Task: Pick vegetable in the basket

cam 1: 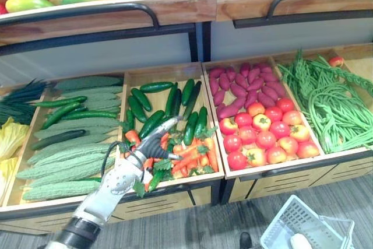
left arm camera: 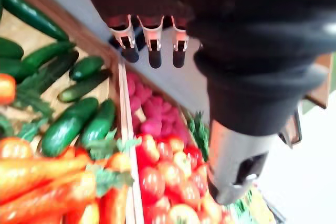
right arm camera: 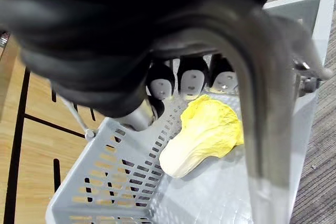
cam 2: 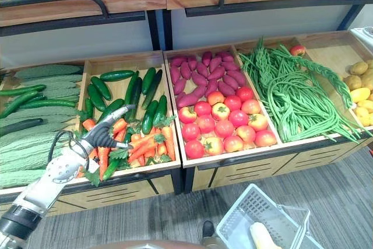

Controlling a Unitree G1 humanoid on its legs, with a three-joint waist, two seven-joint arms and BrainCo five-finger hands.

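The basket point(right arm camera: 105, 182) hangs from the right hand point(right arm camera: 191, 80), fingers curled round its handle point(right arm camera: 262, 103). The left hand point(cam 2: 99, 134), fingers open, is over the carrots point(cam 2: 145, 144): go down slowly, grab one.

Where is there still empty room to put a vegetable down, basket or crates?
The basket has bare floor beside the yellow cabbage. Bare wood shows between the cucumbers at the back, and behind the beans beside the potatoes. The carrots under the left hand and the tomatoes lie packed.
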